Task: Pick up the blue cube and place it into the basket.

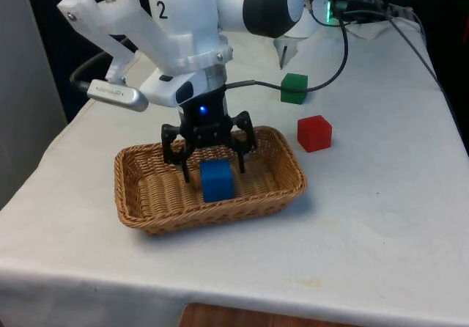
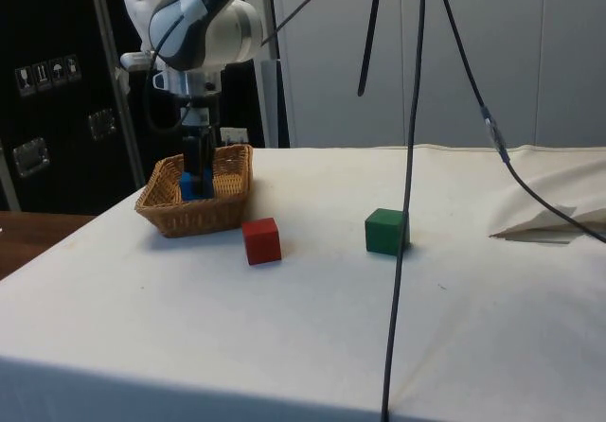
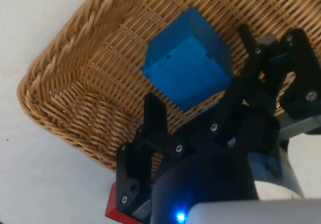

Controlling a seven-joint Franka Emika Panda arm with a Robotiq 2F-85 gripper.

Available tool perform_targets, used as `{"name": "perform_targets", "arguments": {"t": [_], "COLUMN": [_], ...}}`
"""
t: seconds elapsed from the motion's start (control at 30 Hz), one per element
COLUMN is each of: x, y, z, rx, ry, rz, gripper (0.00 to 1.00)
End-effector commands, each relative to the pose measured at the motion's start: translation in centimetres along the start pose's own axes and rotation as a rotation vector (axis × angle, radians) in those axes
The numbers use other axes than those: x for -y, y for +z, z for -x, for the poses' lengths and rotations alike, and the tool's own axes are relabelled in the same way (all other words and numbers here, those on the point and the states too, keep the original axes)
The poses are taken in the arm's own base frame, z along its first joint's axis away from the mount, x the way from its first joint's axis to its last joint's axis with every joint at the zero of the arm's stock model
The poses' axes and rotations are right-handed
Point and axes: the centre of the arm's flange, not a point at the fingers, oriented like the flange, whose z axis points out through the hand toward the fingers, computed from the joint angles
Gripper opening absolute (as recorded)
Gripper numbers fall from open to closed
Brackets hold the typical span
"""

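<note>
**A:** What step is this?

**B:** The end of the placing, I'd say. The blue cube [image 1: 217, 179] sits on the floor of the basket [image 1: 139, 213], towards its near wall in the front view. The gripper [image 1: 214, 167] hangs just behind and above it, fingers spread, one to each side, and the wrist view shows a gap between each finger and the cube. Nothing is pinched.

**B:** So what's left?

**A:** Judging from that, a straight lift out. The fingers must clear the wicker rim without snagging it or nudging the cube.

**B:** Anything else in the basket?

**A:** No, just the cube. Farther back, outside it on the cloth, a red cube [image 1: 314, 133] stands near the basket's corner on the front view's right, and a green cube [image 1: 294, 88] beyond that, beside a black cable [image 1: 333, 74].
</note>
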Motion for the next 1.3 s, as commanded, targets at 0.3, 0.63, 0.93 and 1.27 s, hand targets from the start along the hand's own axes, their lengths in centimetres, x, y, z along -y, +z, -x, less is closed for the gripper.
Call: {"name": "perform_targets", "arguments": {"t": [0.3, 0.63, 0.93, 1.27], "x": [0.0, 0.0, 0.0, 0.2], "y": [-1.3, -5.1, -8.0, -10.7], "z": [-0.3, -0.7, -0.7, 0.2], "rx": [0.002, 0.007, 0.013, 0.01], "ry": [-0.002, -0.004, 0.002, 0.03], "rz": [-0.005, -0.014, -0.028, -0.049], "gripper": [1.0, 1.0, 1.0, 1.0]}}
